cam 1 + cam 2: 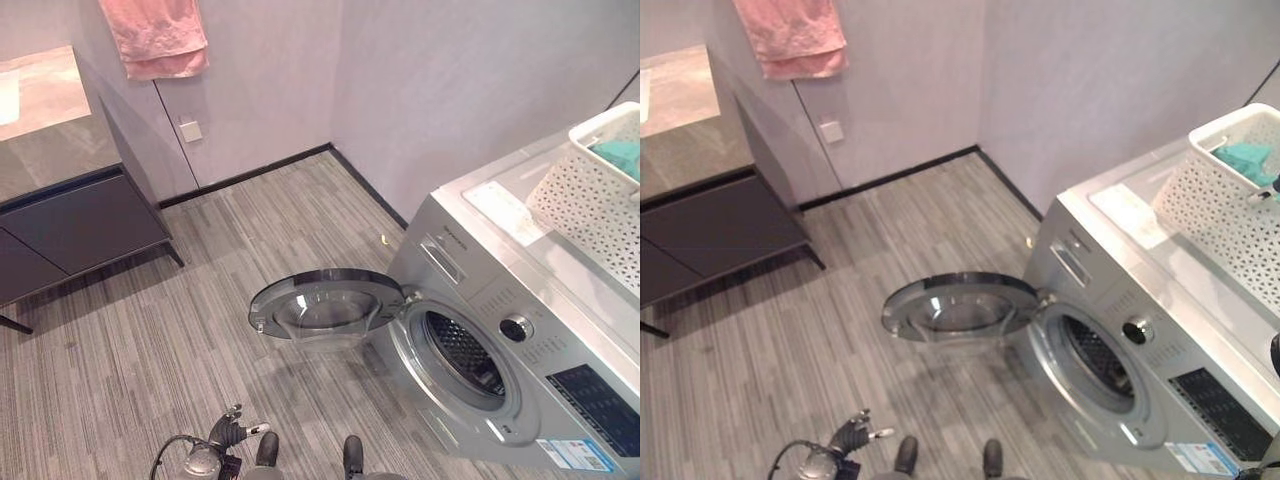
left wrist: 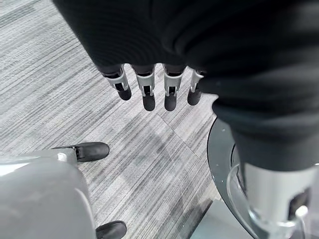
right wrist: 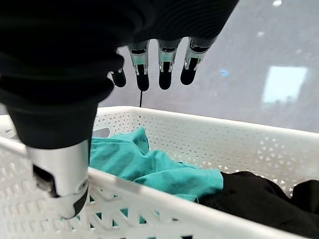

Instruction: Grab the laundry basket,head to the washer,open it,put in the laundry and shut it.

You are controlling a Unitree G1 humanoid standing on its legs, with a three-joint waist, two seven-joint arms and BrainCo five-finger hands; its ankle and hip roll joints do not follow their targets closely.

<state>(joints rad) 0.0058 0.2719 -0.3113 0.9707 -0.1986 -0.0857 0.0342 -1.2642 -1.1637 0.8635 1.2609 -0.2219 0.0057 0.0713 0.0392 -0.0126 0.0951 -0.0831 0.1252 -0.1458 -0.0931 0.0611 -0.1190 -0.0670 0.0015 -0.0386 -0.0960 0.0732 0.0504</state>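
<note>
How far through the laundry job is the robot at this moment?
Done: the laundry basket sits on the washer, and the washer door is open. In hand: the open right hand hovers above the teal and black laundry. Left: loading the drum and shutting the door.

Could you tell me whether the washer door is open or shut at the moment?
Open. The washer door is swung out flat over the floor, and the drum opening in the washer is exposed.

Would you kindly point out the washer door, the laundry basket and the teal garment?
washer door (image 1: 325, 305): left eye view, glass centre.
laundry basket (image 1: 1215, 205): right eye view, perforated side wall.
teal garment (image 3: 149, 167): right wrist view, middle fold.
</note>
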